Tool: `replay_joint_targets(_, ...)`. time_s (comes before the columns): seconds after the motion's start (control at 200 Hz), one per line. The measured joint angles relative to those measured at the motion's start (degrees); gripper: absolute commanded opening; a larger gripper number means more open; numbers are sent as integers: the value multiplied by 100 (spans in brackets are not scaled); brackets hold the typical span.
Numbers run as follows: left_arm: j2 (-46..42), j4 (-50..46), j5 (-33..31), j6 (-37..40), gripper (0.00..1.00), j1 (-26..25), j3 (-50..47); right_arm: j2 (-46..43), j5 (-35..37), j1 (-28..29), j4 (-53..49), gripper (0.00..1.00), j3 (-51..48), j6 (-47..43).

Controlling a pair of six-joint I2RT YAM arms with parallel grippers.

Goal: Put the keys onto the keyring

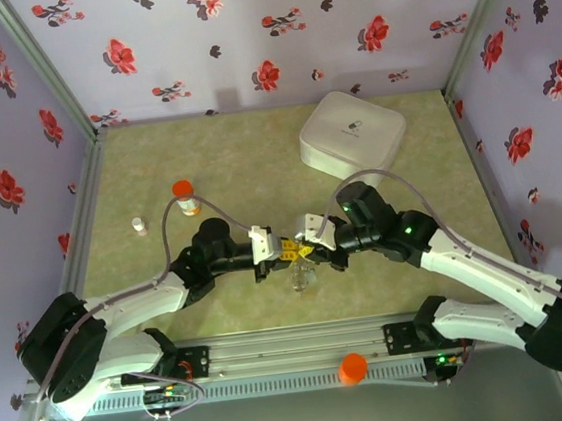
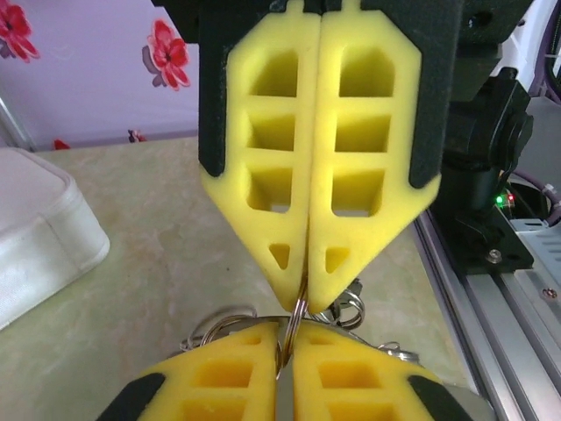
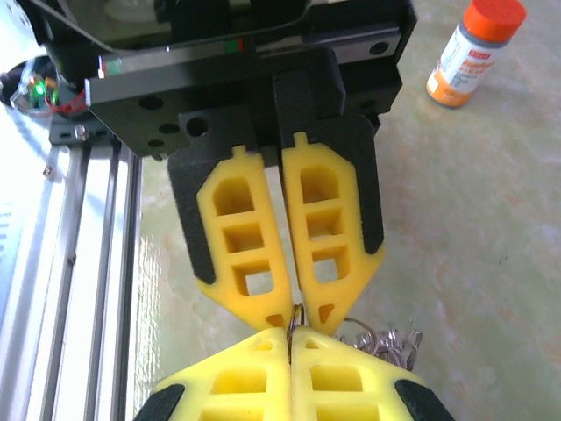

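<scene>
Yellow fingertips point(image 2: 237, 364) nose to nose on the keyring point(image 2: 296, 320)

Left gripper point(image 2: 285, 355) and right gripper point(image 2: 307, 298) both sit clenched on that thin wire loop; keys point(image 3: 386, 340) seem to be the metal tangle dangling just beside the keyring, hard to tell apart. Doing it well probably means one arm holding dead steady while the other feeds a key on, no twisting.

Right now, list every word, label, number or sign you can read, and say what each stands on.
Label on the orange-capped vial: red band and print, too blurred to read.
Small dark mark on the white box: too small to read.
No text here is clear enough to quote.
</scene>
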Motion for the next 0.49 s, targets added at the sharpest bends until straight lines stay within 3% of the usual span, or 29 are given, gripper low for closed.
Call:
replay_joint_targets(0.08, 0, -122, 9, 50, 0, -2, 11, 44, 114, 28, -94, 0, 39, -90)
replay_joint_targets(0.185, -11, -166, 13, 55, 0, -11, 26, 22, 179, 46, -74, 20, 26, -153)
replay_joint_targets(0.495, -44, 531, -57, -116, 0, -9, -223, -914, -205, -426, 839, 27, -852, 564)
